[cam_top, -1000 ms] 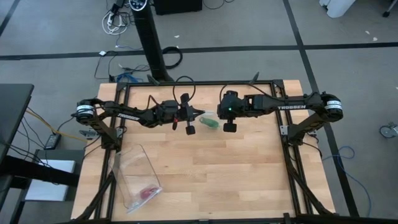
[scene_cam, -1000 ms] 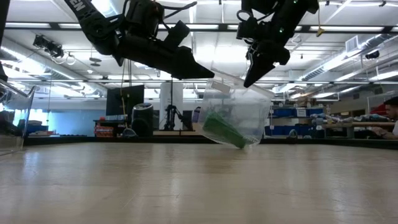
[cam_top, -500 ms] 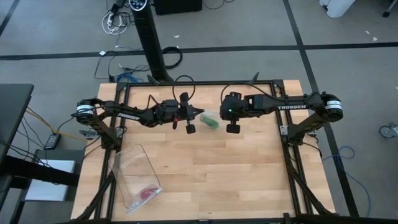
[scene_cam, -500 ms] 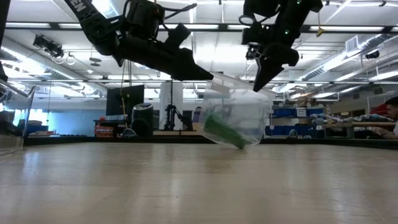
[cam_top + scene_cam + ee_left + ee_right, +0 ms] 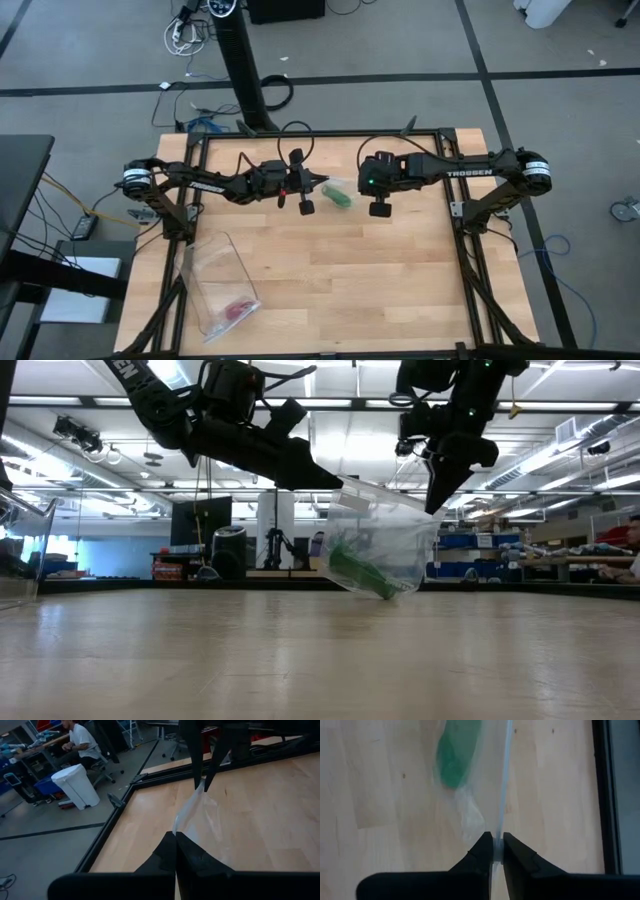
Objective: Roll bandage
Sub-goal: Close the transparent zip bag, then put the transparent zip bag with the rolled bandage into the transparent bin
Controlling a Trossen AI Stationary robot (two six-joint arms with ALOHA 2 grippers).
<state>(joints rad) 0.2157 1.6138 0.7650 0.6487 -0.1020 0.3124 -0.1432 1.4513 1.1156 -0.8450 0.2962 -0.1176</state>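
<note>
A clear plastic bag (image 5: 385,545) hangs between my two grippers above the middle of the table's far part. Inside it, the green bandage (image 5: 358,570) lies as a slanted roll in the bag's lower part; the right wrist view shows the bandage (image 5: 456,757) through the plastic. My left gripper (image 5: 335,482) is shut on the bag's left upper corner. My right gripper (image 5: 435,505) is shut on the right upper corner and points steeply down. In the high view the bag (image 5: 338,190) shows between both gripper heads. My left gripper pinches the bag's upper corner (image 5: 176,829) between its two shut fingertips, coming nearly level from the table's left. The bag hangs below and beyond the fingers, its rim running on to the other gripper. My right gripper pinches the bag's top rim (image 5: 499,832) at the opposite corner between its two fingers, slanting steeply down from above. The rim (image 5: 192,802) runs straight between the two holds. The bag hangs below, with the bandage in its low corner.
A second clear bag (image 5: 220,285) with a small pink item (image 5: 238,308) lies at the table's near left. Black frame rails (image 5: 460,215) border the wooden table. The near and right parts of the tabletop (image 5: 400,290) show bare wood.
My right gripper has tipped to point more steeply down, and its fingertips have slid along the bag's rim toward the table's right edge. The bag's rim has been drawn out straighter between the grippers. The left gripper has kept still.
</note>
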